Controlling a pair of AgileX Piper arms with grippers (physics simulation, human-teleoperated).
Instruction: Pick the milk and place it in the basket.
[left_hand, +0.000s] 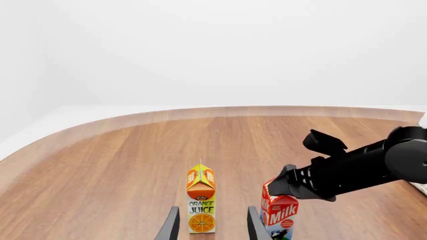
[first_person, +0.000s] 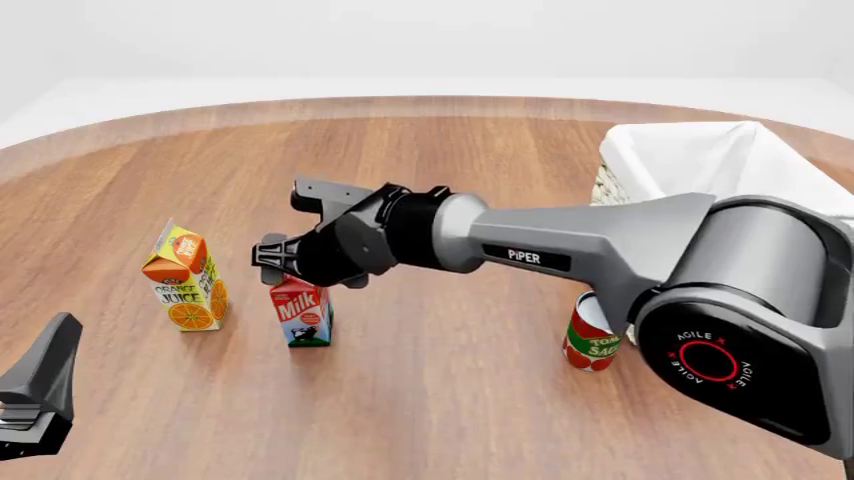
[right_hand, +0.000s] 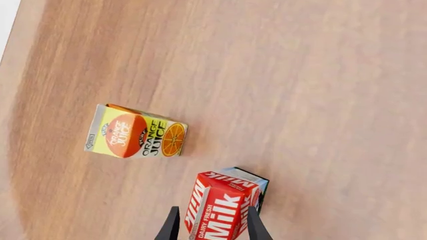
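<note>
The milk (first_person: 302, 313), a small red carton with white lettering, stands upright on the wooden table, right of the orange juice carton (first_person: 187, 290). My right gripper (first_person: 283, 268) is directly over the milk's top. In the right wrist view the open fingers (right_hand: 172, 225) flank the milk (right_hand: 223, 205) on both sides. The left wrist view shows the right gripper (left_hand: 293, 182) at the milk's (left_hand: 279, 215) gable. My left gripper (first_person: 44, 390) is open and empty at the near left, facing the juice carton (left_hand: 201, 202). The basket (first_person: 627, 140) stands at the far right.
A tomato can (first_person: 590, 335) stands near the right, in front of the basket and beside the right arm's base. The right arm reaches across the table's middle. The table's curved far edge (first_person: 400, 100) runs along the back.
</note>
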